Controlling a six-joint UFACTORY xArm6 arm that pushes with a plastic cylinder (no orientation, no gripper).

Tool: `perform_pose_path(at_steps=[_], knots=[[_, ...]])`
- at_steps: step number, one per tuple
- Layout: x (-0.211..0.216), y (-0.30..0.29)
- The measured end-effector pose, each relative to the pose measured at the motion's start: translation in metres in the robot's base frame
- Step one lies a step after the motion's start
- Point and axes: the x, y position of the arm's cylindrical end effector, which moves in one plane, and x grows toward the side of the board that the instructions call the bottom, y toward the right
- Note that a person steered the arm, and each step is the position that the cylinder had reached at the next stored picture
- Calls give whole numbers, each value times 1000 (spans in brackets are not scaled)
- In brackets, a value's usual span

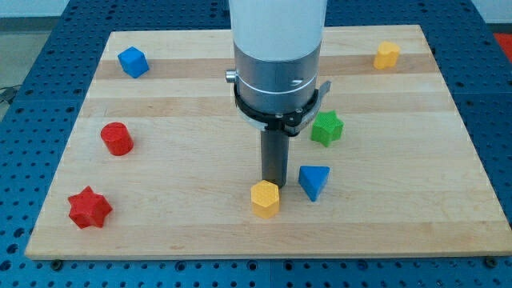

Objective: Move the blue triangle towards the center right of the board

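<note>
The blue triangle [314, 182] lies on the wooden board [200, 224] below the middle, a little right of centre. My tip [274, 183] is down on the board just left of the blue triangle, with a small gap between them. A yellow hexagonal block [265, 198] sits right below my tip, close to touching it. The arm's white and grey body [278, 56] hangs over the board's middle and hides part of it.
A green star block [326, 128] sits above the blue triangle, right of the arm. A yellow block [387, 55] is at the top right, a blue cube [133, 62] at the top left, a red cylinder [117, 138] at the left, a red star [89, 208] at the bottom left.
</note>
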Motion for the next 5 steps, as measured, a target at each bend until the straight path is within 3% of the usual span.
perform_pose_path(at_steps=[2,5], knots=[[-30,1],[-22,12]])
